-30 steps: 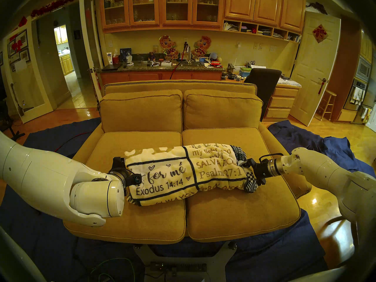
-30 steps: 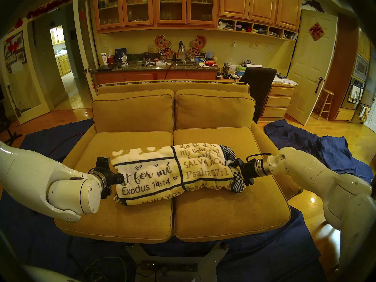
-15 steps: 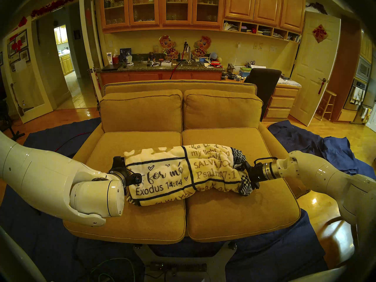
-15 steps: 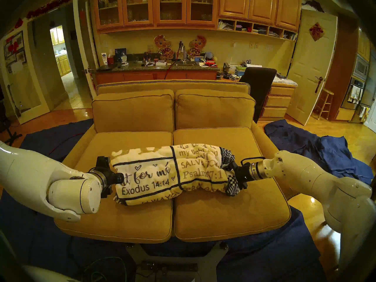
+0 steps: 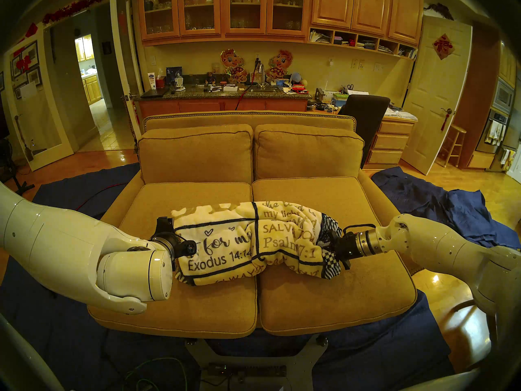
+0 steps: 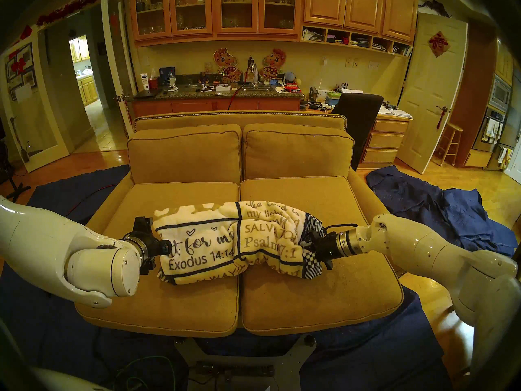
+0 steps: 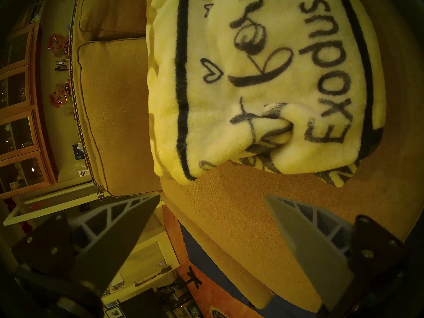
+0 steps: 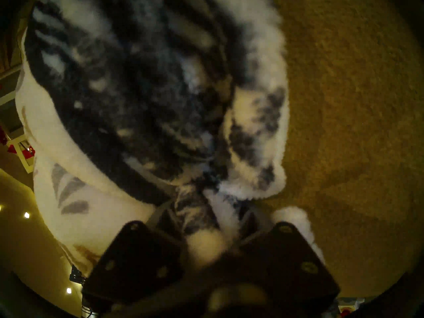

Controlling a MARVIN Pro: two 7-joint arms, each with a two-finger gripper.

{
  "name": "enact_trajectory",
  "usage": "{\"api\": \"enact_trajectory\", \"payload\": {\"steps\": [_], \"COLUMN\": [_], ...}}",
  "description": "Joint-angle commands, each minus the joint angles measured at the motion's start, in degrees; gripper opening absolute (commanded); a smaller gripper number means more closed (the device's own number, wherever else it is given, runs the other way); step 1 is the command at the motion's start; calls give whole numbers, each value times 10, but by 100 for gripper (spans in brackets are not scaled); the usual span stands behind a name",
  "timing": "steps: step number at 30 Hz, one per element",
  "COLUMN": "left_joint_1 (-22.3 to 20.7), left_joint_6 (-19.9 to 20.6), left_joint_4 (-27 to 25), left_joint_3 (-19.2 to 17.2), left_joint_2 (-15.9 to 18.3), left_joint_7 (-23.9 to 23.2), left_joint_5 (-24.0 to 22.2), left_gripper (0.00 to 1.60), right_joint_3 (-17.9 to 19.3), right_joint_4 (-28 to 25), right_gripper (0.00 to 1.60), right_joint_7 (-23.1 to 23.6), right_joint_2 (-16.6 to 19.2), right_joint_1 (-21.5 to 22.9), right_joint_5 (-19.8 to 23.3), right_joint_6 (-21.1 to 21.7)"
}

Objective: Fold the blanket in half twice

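Fleece bunches in my right hand (image 8: 207, 221), clamped on checkered end of blanket (image 5: 225, 246); that end now carried leftward versus a second ago, middle buckling: second fold not yet started. Left hand (image 7: 208, 253) open, just off other end. Blanket: cream verse-printed roll across sofa (image 5: 324, 305) seat cushions.

Plush cream blanket (image 5: 248, 243) printed with navy-bordered verse panels, "Exodus 14:14" and "Psalm 27:1", lying as a long folded bundle, rumpled mid-length, its checkered right end bunched and lifted slightly.
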Motion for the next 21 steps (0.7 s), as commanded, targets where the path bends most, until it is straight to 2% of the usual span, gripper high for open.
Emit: {"api": "enact_trajectory", "payload": {"steps": [1,5,9,10,11,14,15,21], "left_joint_1": [-5,-7,-8,-8,-7,-7,-8,-7], "left_joint_6": [0,0,0,0,0,0,0,0], "left_joint_4": [-1,1,1,2,0,0,1,1], "left_joint_3": [-3,-4,-5,-5,-4,-4,-5,-5], "left_joint_2": [0,0,0,0,1,1,1,1], "left_joint_7": [61,41,33,32,44,44,33,34], "left_joint_5": [-1,5,6,7,6,6,8,9], "left_gripper": [160,160,160,160,160,160,160,160], "right_joint_3": [27,48,58,82,70,70,93,94], "right_joint_4": [-31,-18,-6,-6,8,8,23,44], "right_gripper": [0,0,0,0,0,0,0,0], "right_joint_7": [7,4,1,1,-1,-1,-2,-3], "right_joint_2": [13,20,24,25,23,23,36,40], "right_joint_1": [21,57,75,61,90,90,97,112], "right_joint_5": [22,3,0,-3,-17,-17,-22,-33], "right_joint_6": [-32,-58,-65,-69,-82,-82,-87,-90]}}
